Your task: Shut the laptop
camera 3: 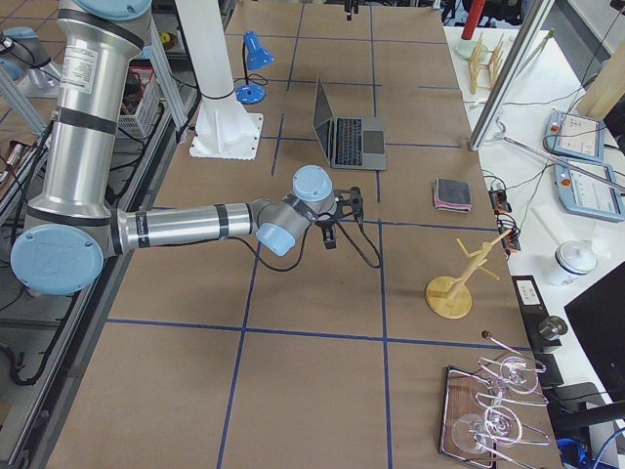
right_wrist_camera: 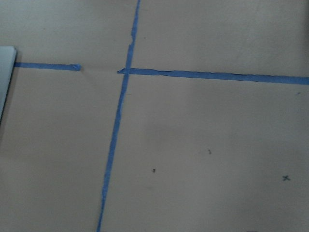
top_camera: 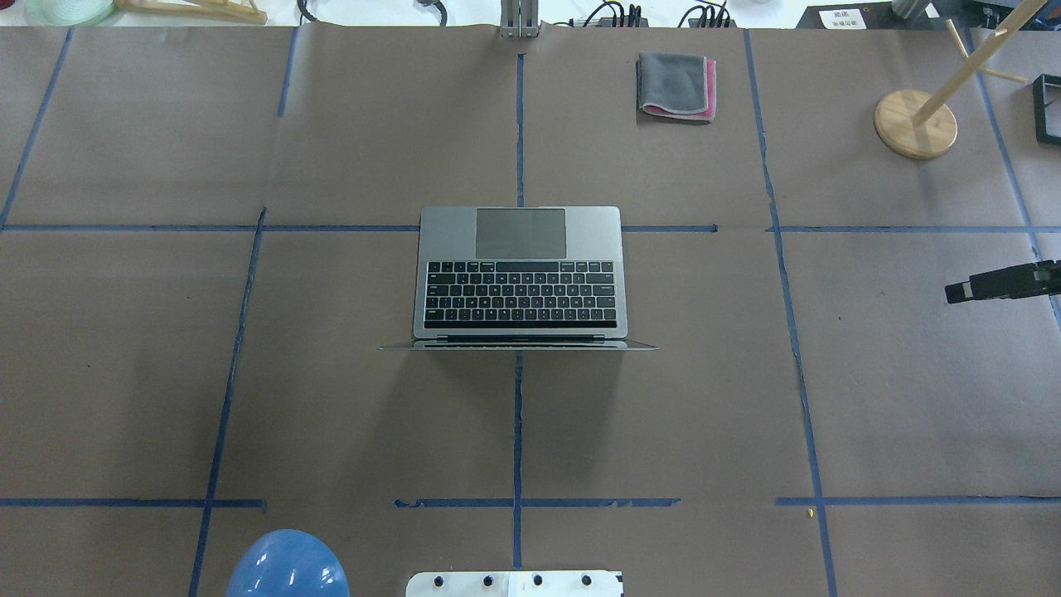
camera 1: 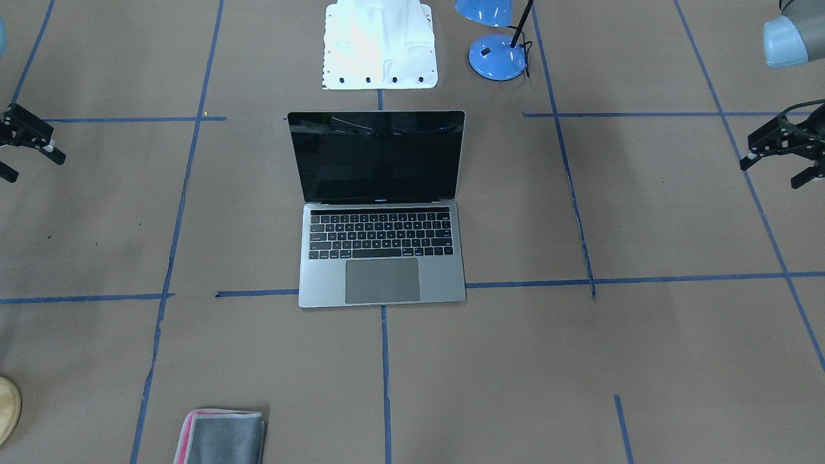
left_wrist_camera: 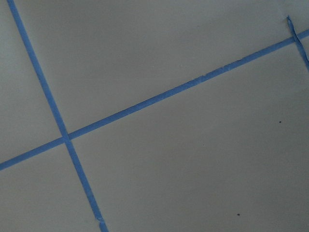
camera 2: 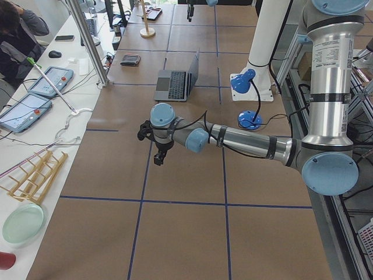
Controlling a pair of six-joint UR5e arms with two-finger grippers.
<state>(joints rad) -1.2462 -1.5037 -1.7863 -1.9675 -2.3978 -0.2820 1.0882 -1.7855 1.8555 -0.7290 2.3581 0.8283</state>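
The laptop [camera 1: 381, 258] stands open in the middle of the table, with its glossy black screen upright and its keyboard and trackpad showing. It also shows in the overhead view [top_camera: 520, 274]. My left gripper [camera 1: 773, 173] is open and empty, hovering far off to the laptop's side. My right gripper [camera 1: 35, 167] is open and empty, far off on the other side; it also shows at the overhead view's right edge [top_camera: 953, 292]. The right wrist view catches only a corner of the laptop [right_wrist_camera: 4, 77]. The left wrist view shows only the table.
A blue desk lamp [camera 1: 496, 55] and the white robot base plate [camera 1: 380, 48] stand behind the laptop. A folded grey-and-pink cloth [top_camera: 675, 83] lies at the far edge. A wooden stand [top_camera: 916, 124] is at the far right.
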